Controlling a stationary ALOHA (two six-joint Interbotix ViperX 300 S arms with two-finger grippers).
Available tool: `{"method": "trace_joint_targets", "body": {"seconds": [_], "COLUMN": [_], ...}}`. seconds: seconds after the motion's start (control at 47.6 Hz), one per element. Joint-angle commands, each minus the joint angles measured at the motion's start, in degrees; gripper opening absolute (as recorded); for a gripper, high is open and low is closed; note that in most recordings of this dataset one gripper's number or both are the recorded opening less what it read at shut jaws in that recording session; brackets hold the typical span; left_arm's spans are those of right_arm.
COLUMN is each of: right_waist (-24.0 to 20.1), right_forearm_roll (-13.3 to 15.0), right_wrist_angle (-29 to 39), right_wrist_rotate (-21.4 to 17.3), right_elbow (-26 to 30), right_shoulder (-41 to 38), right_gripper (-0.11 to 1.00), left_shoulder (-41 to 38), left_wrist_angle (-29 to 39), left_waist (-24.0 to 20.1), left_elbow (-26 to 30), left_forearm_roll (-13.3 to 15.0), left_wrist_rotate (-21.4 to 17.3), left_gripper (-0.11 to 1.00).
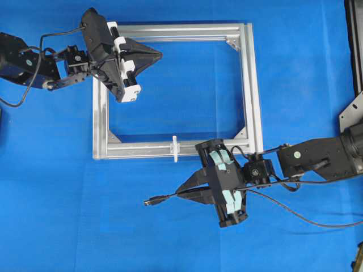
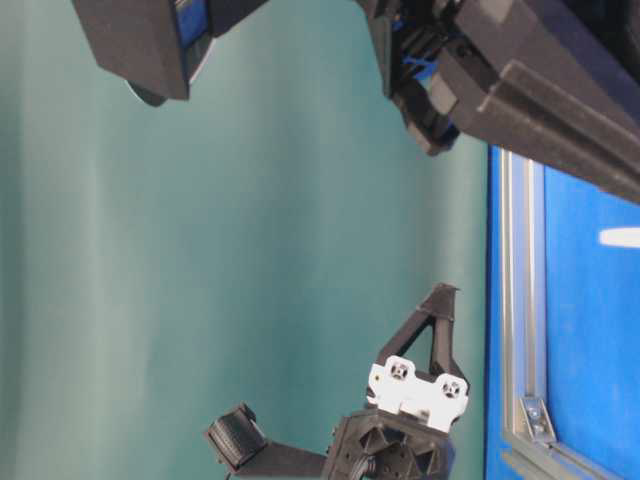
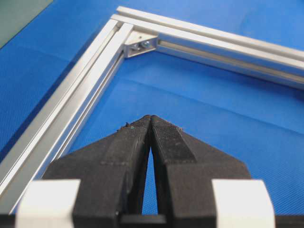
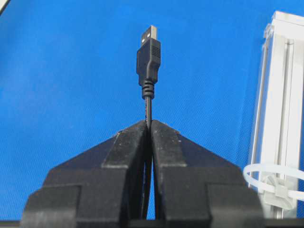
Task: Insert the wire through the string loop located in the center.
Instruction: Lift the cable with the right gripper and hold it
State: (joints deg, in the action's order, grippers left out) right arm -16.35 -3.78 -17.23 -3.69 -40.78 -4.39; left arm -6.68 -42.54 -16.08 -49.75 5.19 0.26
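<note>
Wire (image 1: 170, 196): black, pinched between the clenched jaws of the right tool (image 1: 180, 190). Plug end with its metal tip sticks out past the fingertips toward the left of the overhead view, lying over the blue surface (image 1: 57, 198) below the frame's near bar. The rest of the wire trails back under the right arm toward the right edge.

Right wrist view adds detail: plug (image 4: 148, 54) stands straight ahead of the jaws, metal tip clear of everything, cable gripped just behind the strain relief.

String loop (image 1: 175, 148): small, white, upright on the near bar of the silver frame (image 1: 249, 85), about mid-length. From overhead it sits above and slightly left of the right tool's tips, apart from the plug. In the right wrist view the string loop (image 4: 273, 178) shows as a pale ring with a knot at the lower right, beside the tool; the plug is not in it.

Left tool (image 1: 159, 55): jaws clenched on nothing, hanging over the frame's upper left area. Left wrist view confirms the fingertips (image 3: 142, 130) meet, with a corner bracket (image 3: 141, 44) ahead. Table-level view shows that tool from the side, but neither wire nor loop clearly.
</note>
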Motion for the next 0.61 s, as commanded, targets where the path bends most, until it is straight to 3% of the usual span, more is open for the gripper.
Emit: {"method": "trace_joint_targets", "body": {"seconds": [0.0,0.588], "right_waist": [-0.18,-0.18], "right_forearm_roll": [0.09,0.09], "right_wrist_angle": [-0.26,0.18], "right_wrist_rotate": [0.09,0.09], "right_elbow": [0.97,0.97], "right_shoulder": [1.58,1.49], "right_gripper": [-0.02,-0.02], "left_shoulder": [1.76,1.93], "left_wrist_angle": [-0.26,-0.18], "left_waist": [-0.09,-0.09], "left_elbow": [0.35,0.09], "left_forearm_roll": [-0.09,-0.09], "left_wrist_rotate": [0.09,0.09], "left_gripper": [0.00,0.00]}}
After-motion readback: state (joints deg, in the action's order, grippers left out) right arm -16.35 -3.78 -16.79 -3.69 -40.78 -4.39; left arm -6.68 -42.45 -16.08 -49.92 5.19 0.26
